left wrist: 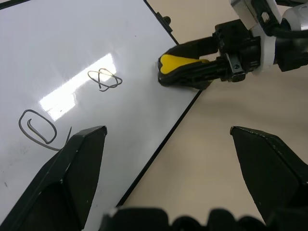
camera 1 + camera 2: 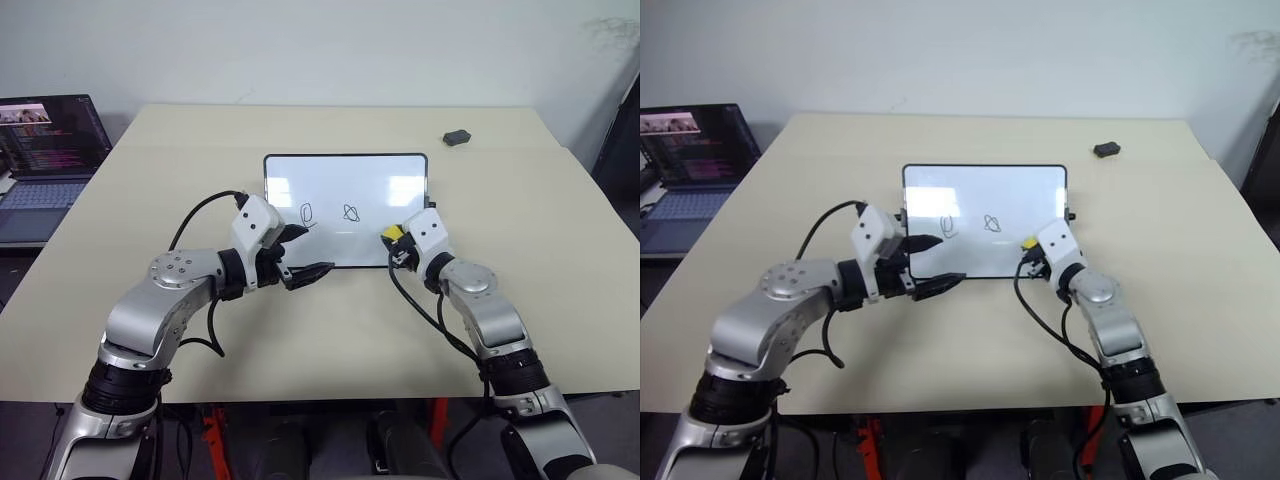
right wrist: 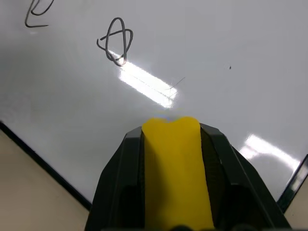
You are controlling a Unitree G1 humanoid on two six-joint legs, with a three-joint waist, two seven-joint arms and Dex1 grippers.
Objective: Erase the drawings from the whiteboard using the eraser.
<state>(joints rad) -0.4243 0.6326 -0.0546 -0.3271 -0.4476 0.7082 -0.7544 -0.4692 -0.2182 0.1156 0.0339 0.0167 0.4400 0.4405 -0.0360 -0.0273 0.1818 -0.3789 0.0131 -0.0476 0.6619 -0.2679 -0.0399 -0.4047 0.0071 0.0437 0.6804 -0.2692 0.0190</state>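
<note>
**Eraser held at the right part of the whiteboard, two drawings visible**

While the whiteboard (image 2: 345, 190) lies flat in the middle of the beige worktop (image 2: 520, 220), the right gripper (image 1: 185, 72) is closed tight on the yellow eraser (image 3: 175, 168) and holds it over the near right part of the board. Two dark drawings are on the white surface: a loop-like one (image 2: 307, 213) on the left and a crossed one (image 2: 350, 212) near the middle, both apart from the eraser. The left gripper (image 2: 300, 255) stands with its fingers wide apart and holds nothing, at the near left edge of the board. A small dark lump (image 2: 457, 137) lies far on the right of the worktop, and a laptop (image 2: 45, 160) stands beside the worktop on the left.
</note>
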